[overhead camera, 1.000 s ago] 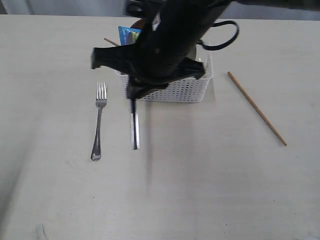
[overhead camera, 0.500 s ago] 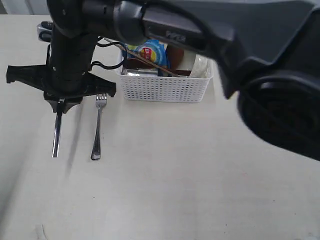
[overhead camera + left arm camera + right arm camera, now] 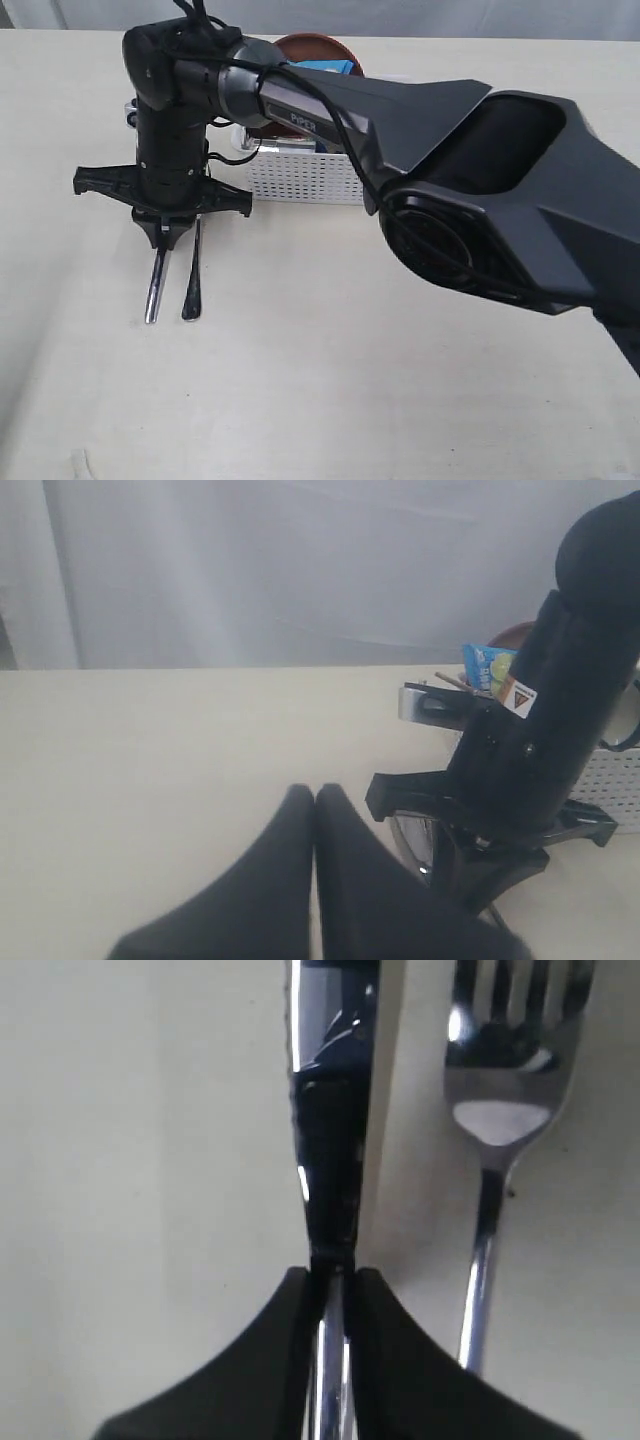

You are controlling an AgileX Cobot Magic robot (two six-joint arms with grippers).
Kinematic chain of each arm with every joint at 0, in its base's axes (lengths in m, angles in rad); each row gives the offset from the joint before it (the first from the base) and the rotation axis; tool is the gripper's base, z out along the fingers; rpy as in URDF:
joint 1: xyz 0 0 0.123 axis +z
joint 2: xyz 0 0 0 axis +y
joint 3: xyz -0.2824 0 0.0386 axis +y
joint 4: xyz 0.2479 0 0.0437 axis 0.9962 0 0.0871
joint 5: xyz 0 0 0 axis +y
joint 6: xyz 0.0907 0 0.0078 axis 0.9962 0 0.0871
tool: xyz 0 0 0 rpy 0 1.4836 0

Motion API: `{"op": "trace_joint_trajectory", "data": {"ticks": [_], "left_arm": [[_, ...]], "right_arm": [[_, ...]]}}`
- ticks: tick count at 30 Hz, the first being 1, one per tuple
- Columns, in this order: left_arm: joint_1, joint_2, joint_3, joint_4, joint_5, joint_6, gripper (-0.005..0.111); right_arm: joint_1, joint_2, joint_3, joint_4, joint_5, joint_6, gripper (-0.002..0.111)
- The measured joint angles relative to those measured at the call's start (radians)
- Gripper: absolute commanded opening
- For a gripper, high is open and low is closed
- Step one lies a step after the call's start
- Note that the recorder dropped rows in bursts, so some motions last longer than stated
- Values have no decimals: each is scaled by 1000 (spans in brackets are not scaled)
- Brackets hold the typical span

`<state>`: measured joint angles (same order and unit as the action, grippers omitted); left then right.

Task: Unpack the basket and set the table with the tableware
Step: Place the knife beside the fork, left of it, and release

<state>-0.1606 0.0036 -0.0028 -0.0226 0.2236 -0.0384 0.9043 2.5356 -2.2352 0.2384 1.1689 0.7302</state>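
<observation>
My right gripper [image 3: 165,238] reaches across to the left of the exterior view and is shut on the steel knife [image 3: 155,290], which hangs just left of the steel fork [image 3: 192,285] and parallel to it. The right wrist view shows the knife [image 3: 330,1080] clamped between the fingers of my right gripper [image 3: 333,1275], with the fork [image 3: 500,1110] lying alongside on the table [image 3: 330,400]. Whether the knife touches the table I cannot tell. The white basket [image 3: 300,178] stands behind the arm, with the brown plate [image 3: 310,45] in it. My left gripper [image 3: 315,792] is shut and empty.
A blue chip bag [image 3: 338,68] sticks up in the basket [image 3: 615,780], also seen as the bag [image 3: 485,665] in the left wrist view. The large dark right arm [image 3: 480,190] crosses the middle of the right half of the exterior view.
My right gripper carried the knife from in front of the basket leftward past the fork, then back right and lower, close beside the fork. The fork stayed put.
</observation>
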Motion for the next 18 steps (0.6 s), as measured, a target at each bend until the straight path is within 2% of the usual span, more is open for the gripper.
{"op": "trace_joint_trajectory", "data": {"ticks": [11,13,14,16,18], "left_arm": [[0,0,0,0,0,0,0],[0,0,0,0,0,0,0],[0,0,0,0,0,0,0],[0,0,0,0,0,0,0],[0,0,0,0,0,0,0]], "right_arm": [[-2,10,-2,-11,0,0,0],[-2,14,-2,-11,-5,0,9],[-2,16,-2,-11,-9,0,21],[-2,16,-2,-11,-18,0,33],[-2,16,-6,-11,-19,2,33]]}}
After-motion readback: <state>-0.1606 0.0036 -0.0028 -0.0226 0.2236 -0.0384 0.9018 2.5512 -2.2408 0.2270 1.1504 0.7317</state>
